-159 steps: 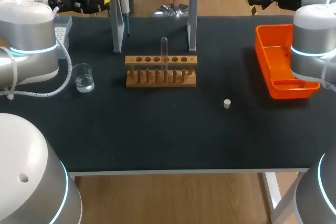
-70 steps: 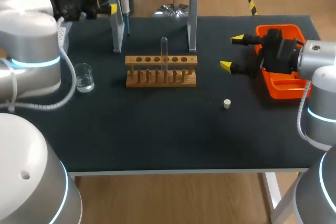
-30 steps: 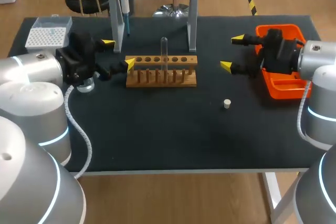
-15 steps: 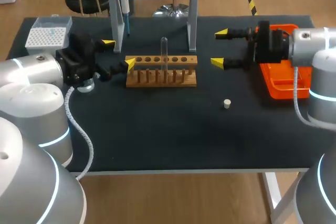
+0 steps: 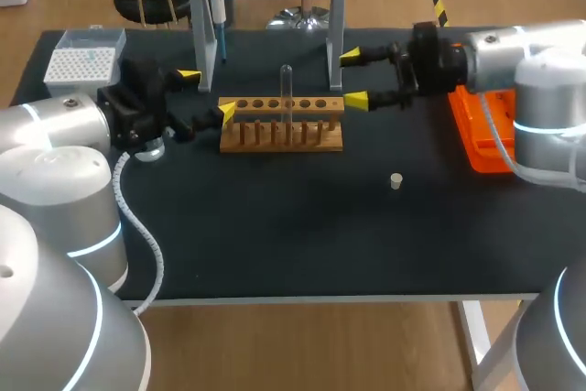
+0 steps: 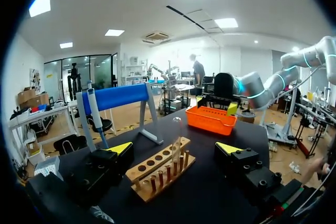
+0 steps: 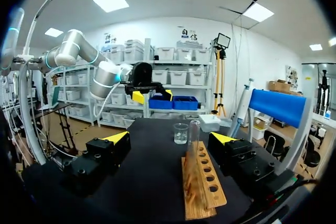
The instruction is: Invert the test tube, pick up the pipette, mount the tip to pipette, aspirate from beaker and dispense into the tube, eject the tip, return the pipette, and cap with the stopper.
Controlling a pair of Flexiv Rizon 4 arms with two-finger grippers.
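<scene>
Since the preceding frames, the right gripper (image 5: 352, 78) has advanced from above the orange tray (image 5: 481, 139) at the right edge of the table (image 5: 293, 235) to the right end of the rack (image 5: 280, 124). The left gripper (image 5: 207, 92) has kept its station at the rack's left end. Both grippers stand wide apart and hold nothing. One yellow tip of the right gripper lies just beside the right leg of the stand (image 5: 337, 34), the other close to the rack's right end; contact cannot be confirmed. The right wrist view shows the rack and the test tube (image 5: 286, 98) ahead of the fingers, not between them. The test tube is clear glass, upright in the rack with its rounded end up. The rack is a wooden block with a row of round holes, near the middle of the rear edge. The pipette (image 5: 213, 2) hangs on the blue-barred stand behind it. The beaker (image 5: 149, 146), clear with liquid, sits partly hidden behind the left gripper. The small pale stopper (image 5: 396, 180) lies alone on open black surface toward the front right. The tip box (image 5: 84, 54) occupies the rear left corner.
</scene>
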